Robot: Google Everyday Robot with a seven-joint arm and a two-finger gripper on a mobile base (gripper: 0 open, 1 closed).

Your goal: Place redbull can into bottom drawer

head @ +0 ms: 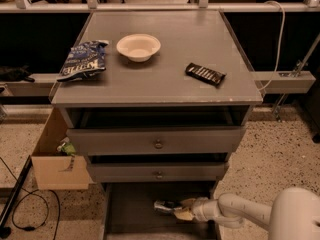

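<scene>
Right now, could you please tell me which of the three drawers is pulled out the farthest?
The bottom drawer, where the gripper holds the redbull can inside it; the top drawer and middle drawer are open only a crack.

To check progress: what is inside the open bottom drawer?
The redbull can, horizontal, is inside, beside the end effector. The back of the bottom drawer is hidden under the middle drawer.
</scene>
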